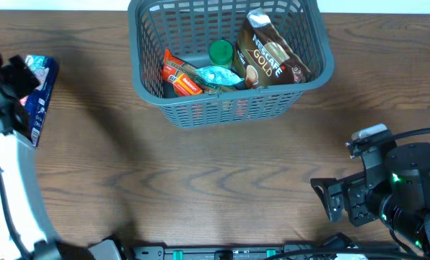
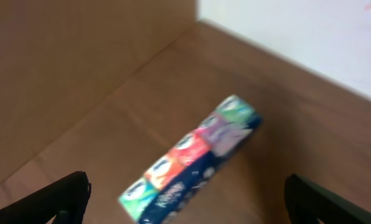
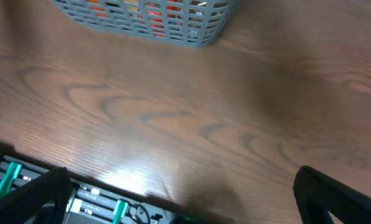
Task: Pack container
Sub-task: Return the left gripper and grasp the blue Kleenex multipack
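The basket (image 1: 222, 112) sits far and centre on the table (image 1: 200, 195). It already holds a coffee pouch (image 1: 267, 54) leaning on its right wall, an orange snack pack (image 1: 180, 76) and a green lid (image 1: 221, 52). The tissue pack (image 2: 192, 158) lies outside at far left and is likely the next item. The left gripper (image 2: 188, 198) hovers over it, fingers spread wide to straddle it. The right gripper (image 3: 182, 199), near right, is spread and empty, parked out of the way.

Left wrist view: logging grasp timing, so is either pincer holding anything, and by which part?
Nothing is held: left pincer open above the tissue pack, not touching it; right pincer open and empty.
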